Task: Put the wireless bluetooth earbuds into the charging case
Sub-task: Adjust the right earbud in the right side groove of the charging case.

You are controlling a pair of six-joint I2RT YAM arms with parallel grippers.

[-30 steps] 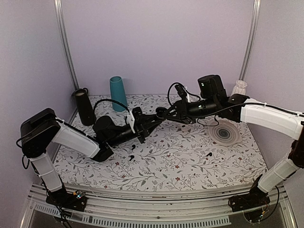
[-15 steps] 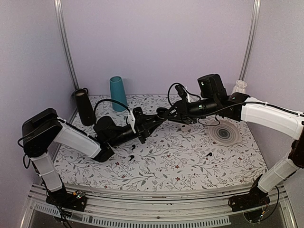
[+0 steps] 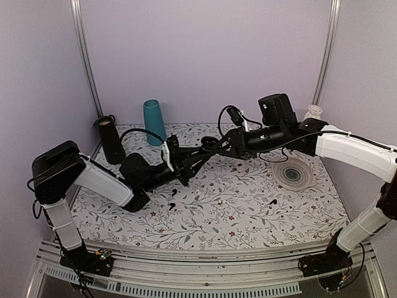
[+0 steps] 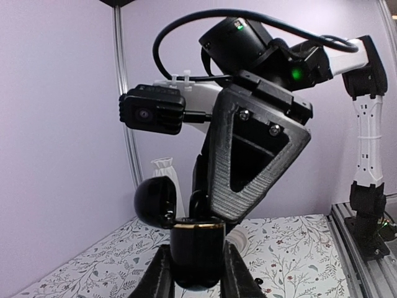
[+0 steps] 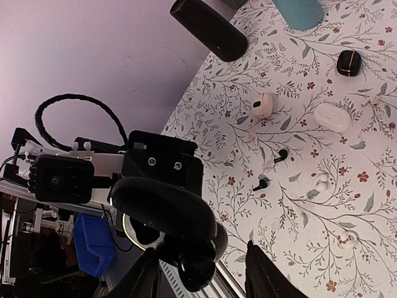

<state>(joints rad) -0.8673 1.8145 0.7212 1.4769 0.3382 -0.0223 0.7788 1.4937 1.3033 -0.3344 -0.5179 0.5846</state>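
My left gripper (image 4: 197, 276) is shut on the glossy black charging case (image 4: 197, 251) and holds it upright above the table, with its lid (image 4: 154, 202) swung open. A black earbud (image 4: 198, 206) sticks up out of the case's mouth. My right gripper (image 5: 201, 276) hangs right over the case (image 5: 164, 205) with its jaws apart on either side of that earbud (image 5: 200, 273), not touching it. Two more black earbuds (image 5: 280, 155) (image 5: 260, 184) lie on the floral table. In the top view both grippers (image 3: 197, 155) (image 3: 214, 147) meet at mid-table.
Two white cases (image 5: 263, 105) (image 5: 332, 116), a small black case (image 5: 348, 62) and loose white earbuds (image 5: 321, 180) lie on the table. A black cylinder (image 3: 111, 139) and a teal cylinder (image 3: 154, 122) stand at the back left. A round disc (image 3: 293, 174) and another black earbud (image 3: 272, 202) lie at the right.
The right gripper's jaws have spread wider over the case. Both grippers have drifted slightly up together, and the left one is still shut on the case.
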